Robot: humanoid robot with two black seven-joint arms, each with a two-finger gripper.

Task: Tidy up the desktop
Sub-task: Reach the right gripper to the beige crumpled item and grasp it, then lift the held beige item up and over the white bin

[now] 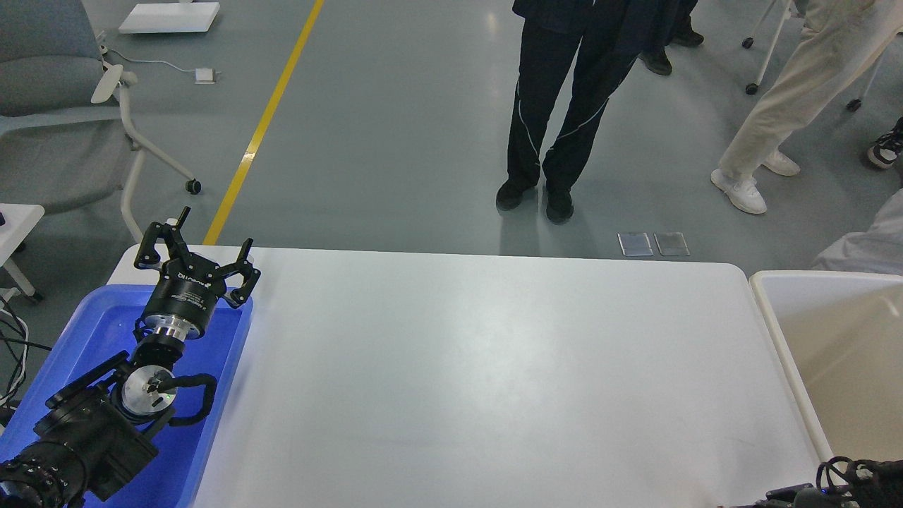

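Note:
The desktop [494, 367] is a large white matte tabletop with rounded corners, and nothing lies on its visible surface. My left gripper [211, 233] is open and empty, held above the far end of the blue tray at the table's left side, fingers spread and pointing away from me. Only a dark part of my right arm [846, 487] shows at the bottom right corner; its gripper is out of view.
A blue plastic tray [85, 324] sits at the left under my left arm. A beige white-rimmed bin [832, 353] stands at the right edge. People [557, 106] stand on the grey floor beyond the table. A chair [63, 106] is at far left.

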